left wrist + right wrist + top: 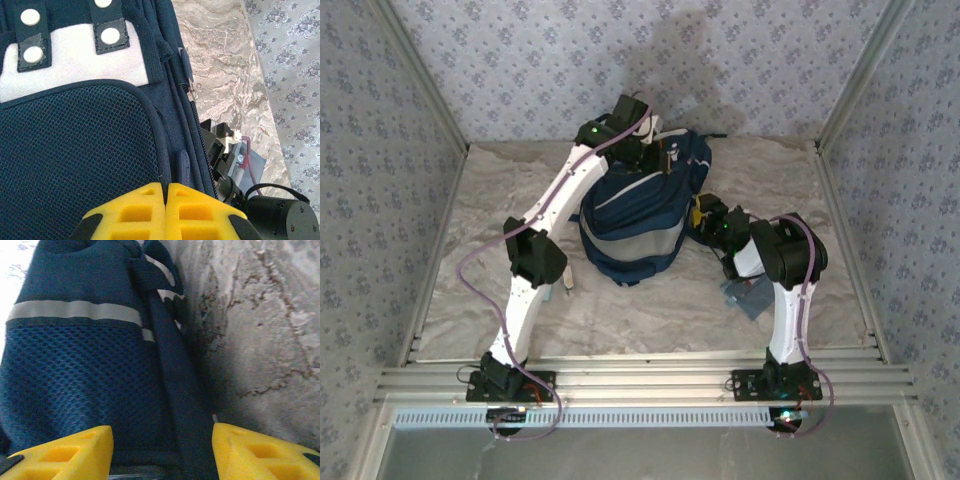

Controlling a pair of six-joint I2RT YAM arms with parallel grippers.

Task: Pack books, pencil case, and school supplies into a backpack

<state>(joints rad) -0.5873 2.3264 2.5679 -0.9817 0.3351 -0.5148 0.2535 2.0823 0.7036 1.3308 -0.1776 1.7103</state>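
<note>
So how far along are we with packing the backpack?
Done: nothing I can confirm; the backpack interior is hidden. In hand: left gripper shut at its zip seam, right gripper open astride its side. To do: the pencil case lies on the table.

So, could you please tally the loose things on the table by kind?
Large navy-blue fabric backpack: 1
Flat translucent grey pencil pouch: 1
Tiny beige block: 1
Small pale teal item: 1
Total: 4
</note>
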